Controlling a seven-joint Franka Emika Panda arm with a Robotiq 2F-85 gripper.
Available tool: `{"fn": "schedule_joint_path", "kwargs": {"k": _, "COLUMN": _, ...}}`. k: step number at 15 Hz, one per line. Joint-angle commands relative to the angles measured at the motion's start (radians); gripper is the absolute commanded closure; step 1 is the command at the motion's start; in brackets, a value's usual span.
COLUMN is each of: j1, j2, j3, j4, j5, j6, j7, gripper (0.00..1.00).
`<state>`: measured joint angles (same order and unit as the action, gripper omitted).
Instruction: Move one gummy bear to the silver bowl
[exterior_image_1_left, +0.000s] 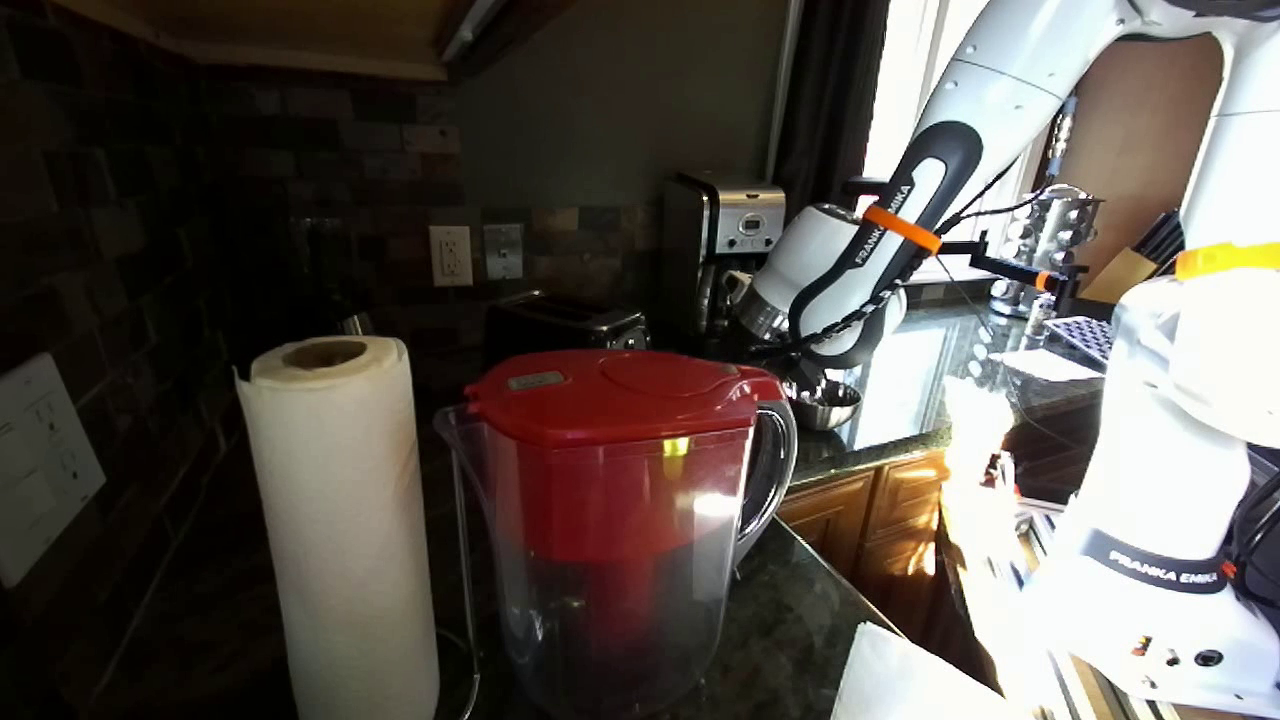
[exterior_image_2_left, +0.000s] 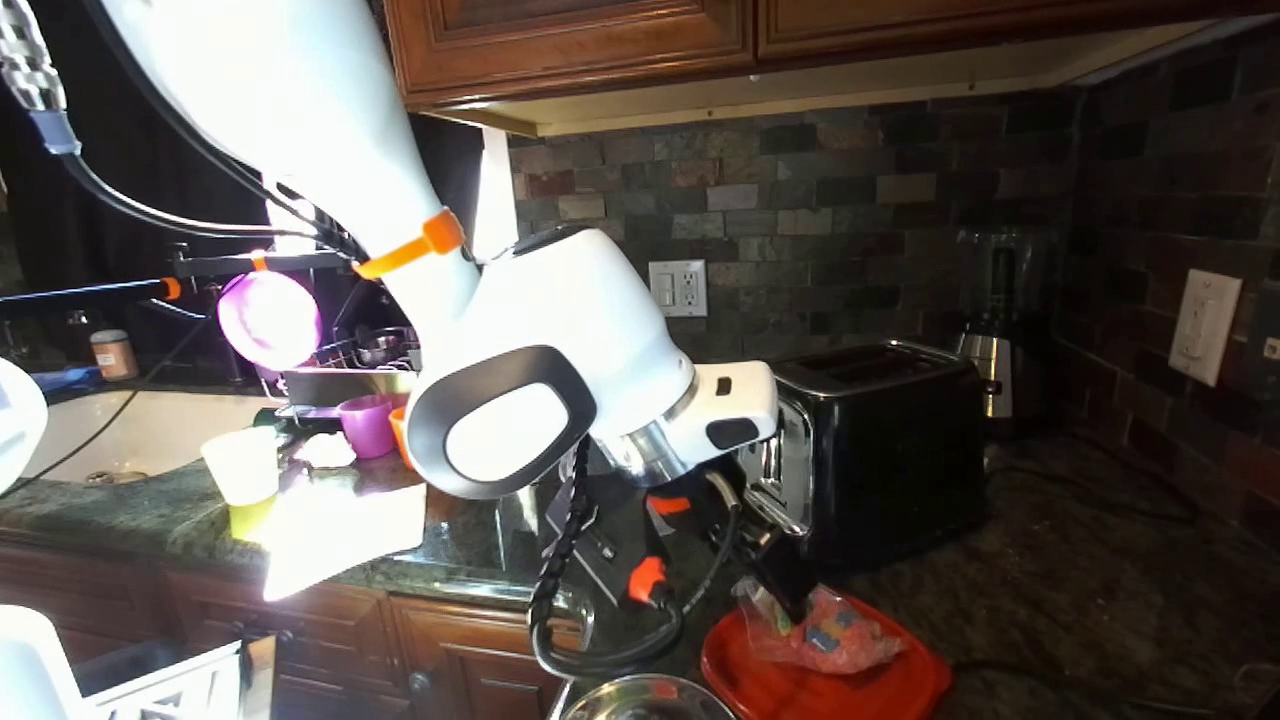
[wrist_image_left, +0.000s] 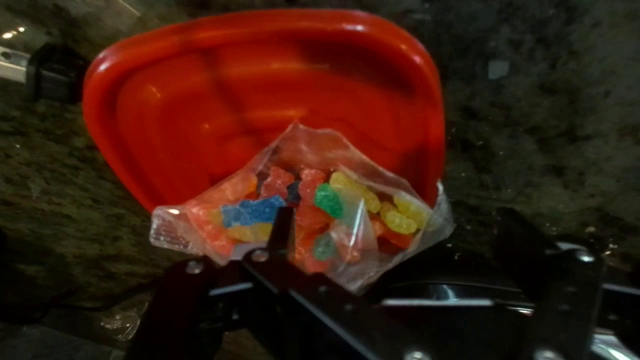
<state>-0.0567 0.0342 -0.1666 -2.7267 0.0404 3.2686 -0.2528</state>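
Gummy bears in several colours, among them a green one (wrist_image_left: 329, 201), lie in an open clear plastic bag (wrist_image_left: 320, 145) on a red tray (wrist_image_left: 165, 110) in the wrist view. The bag (exterior_image_2_left: 850, 640) and red tray (exterior_image_2_left: 925, 685) also show in an exterior view. My gripper (wrist_image_left: 397, 215) is open, its fingers wide apart. One finger is over the bag's middle; the other is beyond the bag's right side, over the dark counter. Nothing is held. The silver bowl (exterior_image_1_left: 828, 405) shows in an exterior view, and its rim (exterior_image_2_left: 650, 690) is cut off at the bottom edge of an exterior view.
A black toaster (exterior_image_2_left: 880, 450) stands close behind the gripper and tray. A red-lidded pitcher (exterior_image_1_left: 610, 480) and a paper towel roll (exterior_image_1_left: 340, 530) stand on the counter. A coffee maker (exterior_image_1_left: 745, 220) is near the arm. Gripper cables (exterior_image_2_left: 600, 660) hang near the bowl.
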Motion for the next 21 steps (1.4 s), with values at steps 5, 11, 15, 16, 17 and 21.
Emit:
{"fn": "schedule_joint_path", "kwargs": {"k": 5, "j1": 0.018, "j2": -0.080, "j3": 0.054, "j4": -0.009, "j5": 0.088, "j6": -0.189, "j7": 0.030, "gripper": 0.00}}
{"fn": "schedule_joint_path", "kwargs": {"k": 11, "j1": 0.069, "j2": -0.127, "j3": 0.035, "j4": -0.009, "j5": 0.265, "j6": -0.178, "j7": -0.099, "gripper": 0.00}}
{"fn": "schedule_joint_path", "kwargs": {"k": 15, "j1": 0.092, "j2": -0.147, "j3": 0.014, "j4": -0.007, "j5": 0.332, "j6": -0.197, "j7": -0.169, "gripper": 0.00}}
{"fn": "schedule_joint_path", "kwargs": {"k": 16, "j1": 0.065, "j2": -0.136, "j3": 0.018, "j4": -0.012, "j5": 0.297, "j6": -0.196, "j7": -0.153, "gripper": 0.00}}
{"fn": "schedule_joint_path", "kwargs": {"k": 17, "j1": 0.044, "j2": -0.128, "j3": 0.020, "j4": -0.017, "j5": 0.269, "j6": -0.202, "j7": -0.138, "gripper": 0.00}}
{"fn": "schedule_joint_path", "kwargs": {"k": 21, "j1": -0.045, "j2": -0.081, "j3": 0.023, "j4": -0.016, "j5": 0.153, "j6": -0.220, "j7": -0.101, "gripper": 0.00}}
